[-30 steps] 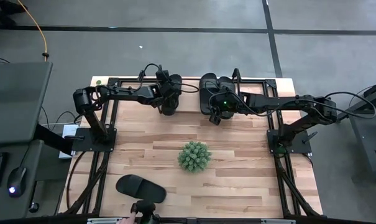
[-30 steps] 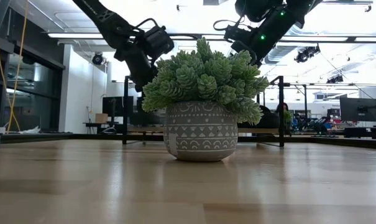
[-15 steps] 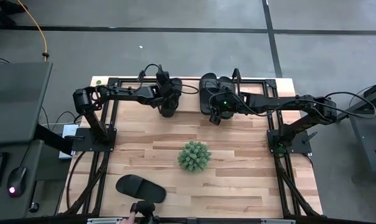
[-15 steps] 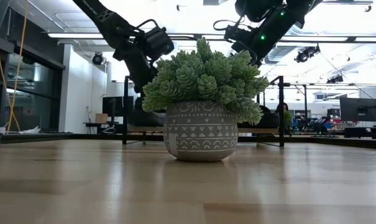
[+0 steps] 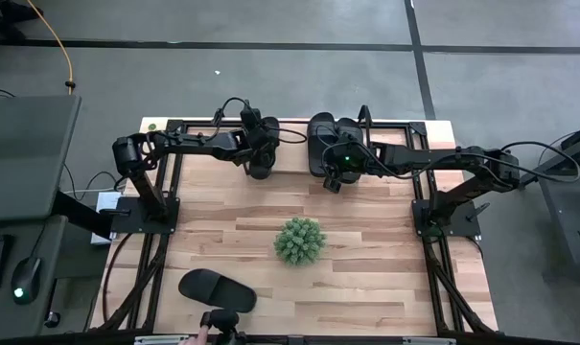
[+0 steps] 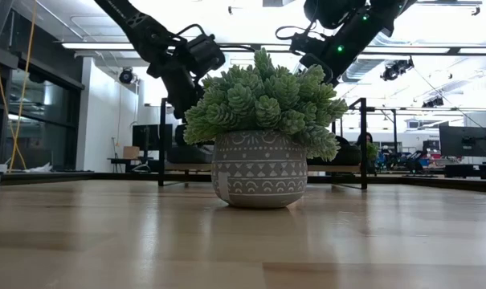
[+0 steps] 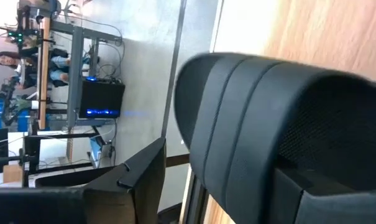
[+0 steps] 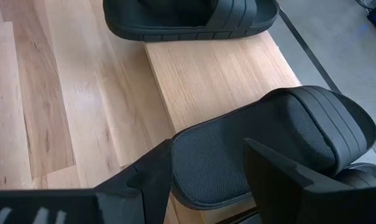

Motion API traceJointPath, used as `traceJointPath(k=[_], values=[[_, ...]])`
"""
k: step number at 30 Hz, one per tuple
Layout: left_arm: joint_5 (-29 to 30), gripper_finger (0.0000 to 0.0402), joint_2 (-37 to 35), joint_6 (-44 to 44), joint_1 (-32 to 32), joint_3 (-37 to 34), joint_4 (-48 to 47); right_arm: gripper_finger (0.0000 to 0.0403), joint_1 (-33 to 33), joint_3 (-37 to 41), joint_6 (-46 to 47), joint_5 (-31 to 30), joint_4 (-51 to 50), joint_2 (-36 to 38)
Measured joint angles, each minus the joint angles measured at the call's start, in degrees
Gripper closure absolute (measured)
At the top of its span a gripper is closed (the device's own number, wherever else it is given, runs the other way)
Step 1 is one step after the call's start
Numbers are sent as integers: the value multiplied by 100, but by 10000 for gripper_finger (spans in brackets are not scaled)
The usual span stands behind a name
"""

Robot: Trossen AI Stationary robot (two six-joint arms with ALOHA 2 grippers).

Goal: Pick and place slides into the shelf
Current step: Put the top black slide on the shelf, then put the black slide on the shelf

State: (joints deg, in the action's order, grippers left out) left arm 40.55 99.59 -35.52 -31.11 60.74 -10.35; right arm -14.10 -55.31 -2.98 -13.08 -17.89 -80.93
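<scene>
left gripper (image 5: 259, 165): released, over black ribbed slide (image 7: 281, 124) on light wooden shelf (image 8: 219, 74), far tabletop (image 5: 366, 249) edge | right gripper (image 5: 332, 178): jaws apart, straddling second slide (image 8: 262, 149) | another slide (image 5: 216, 287): near left

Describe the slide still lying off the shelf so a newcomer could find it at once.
Start from the wooden table and find the round green plant at its middle. Between the plant and the table's near edge, towards the left arm's side, lies one black slide. It alone rests on bare tabletop; the others sit at the far edge.
</scene>
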Motion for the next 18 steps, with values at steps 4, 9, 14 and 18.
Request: traceJointPath(k=[4, 9, 14, 18], values=[[-160, 206, 0, 123, -5, 1, -20, 219, 0, 0, 0, 0, 0, 0], [-268, 206, 0, 144, 0, 1, -153, 219, 0, 0, 12, 0, -1, 0], [-344, 206, 0, 172, 0, 1, -291, 219, 0, 0, 11, 0, -4, 0], [-357, 206, -48, 238, 4, 3, -319, 219, 1, 0, 9, 0, -4, 0]])
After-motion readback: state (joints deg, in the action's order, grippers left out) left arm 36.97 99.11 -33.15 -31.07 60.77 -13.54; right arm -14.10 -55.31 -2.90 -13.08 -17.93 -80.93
